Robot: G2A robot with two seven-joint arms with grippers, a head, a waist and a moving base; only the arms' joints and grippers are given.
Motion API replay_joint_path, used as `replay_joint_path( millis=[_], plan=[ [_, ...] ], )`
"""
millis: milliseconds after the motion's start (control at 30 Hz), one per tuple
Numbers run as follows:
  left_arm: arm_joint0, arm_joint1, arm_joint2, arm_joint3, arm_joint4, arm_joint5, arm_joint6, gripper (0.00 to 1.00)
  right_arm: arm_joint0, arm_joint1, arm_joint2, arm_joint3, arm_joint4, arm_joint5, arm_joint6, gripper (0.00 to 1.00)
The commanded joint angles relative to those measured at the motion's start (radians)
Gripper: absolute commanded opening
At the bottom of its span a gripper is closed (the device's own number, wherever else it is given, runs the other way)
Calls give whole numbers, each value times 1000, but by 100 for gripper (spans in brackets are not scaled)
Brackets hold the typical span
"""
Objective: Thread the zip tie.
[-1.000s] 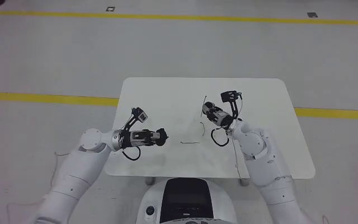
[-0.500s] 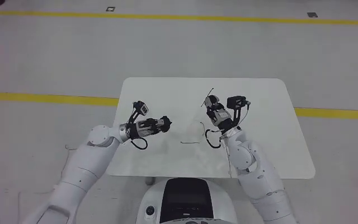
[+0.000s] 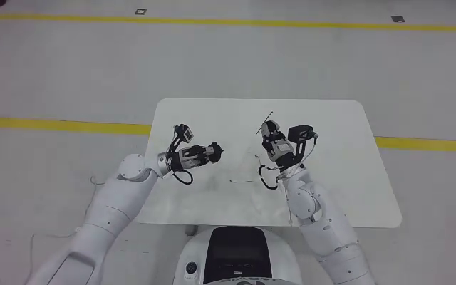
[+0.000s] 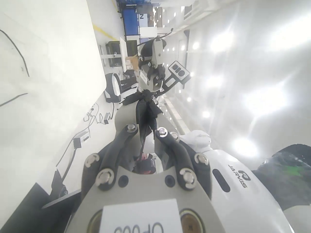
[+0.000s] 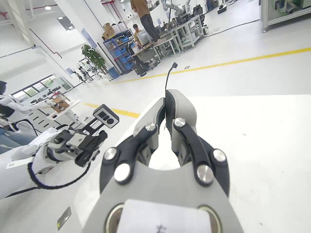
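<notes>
White table (image 3: pixel 335 142) sits mid-frame in the top view on a pale floor (image 3: pixel 71 64) crossed by yellow lines (image 3: pixel 64 125). Over the table, a little right of centre, hangs the right gripper (image 3: pixel 268 129). Its fingers (image 5: pixel 181 103) are pressed together on a black zip tie (image 5: pixel 169 76). The strap stands up out of the fingertips with its square head at the free end, and a short stub shows behind the pads toward the palm. In the top view the zip tie pokes from the gripper toward the table's upper edge.

The left gripper (image 3: pixel 216 150) is held left of centre, pointing across at the right one, the two well apart. Its dark fingers (image 4: pixel 145 112) are closed against each other. A thin dark strip shows behind them toward the palm; I cannot tell what it is. Two loose ties (image 3: pixel 242 181) lie flat on the table lower in the frame, between the grippers, one straight and one curved, touched by neither.

Against half a second ago, the left gripper has shifted slightly up and right in the top view, nearer the right one, while the right gripper and its zip tie have hardly moved. Against a second ago, both grippers sit higher in the frame, and the zip tie now slants toward the upper right instead of standing nearly straight up.
</notes>
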Motion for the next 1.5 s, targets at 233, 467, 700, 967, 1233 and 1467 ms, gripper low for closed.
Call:
replay_joint_path(
  millis=[233, 467, 700, 967, 1233, 1467],
  plan=[
    [36, -21, 27, -18, 21, -1, 129, 0, -78, -6, -64, -29, -72, 48, -162, 0],
    [23, -51, 48, -3, 45, -1, 155, 0, -110, -10, -106, -24, -111, 86, -229, 0],
    [9, -69, 63, 20, 66, -1, 145, 0, -107, -14, -120, -14, -110, 98, -257, 0],
    [-1, -63, 70, 37, 118, 4, 103, 0, -110, -14, -123, -19, -116, 106, -252, 0],
    [-53, -64, 47, 115, 111, -1, -27, 0, -123, -16, -146, -25, -126, 146, -220, 0],
    [-81, -86, 49, 156, 93, -1, -65, 0, -120, -19, -165, -17, -122, 161, -206, 0]
  ],
)
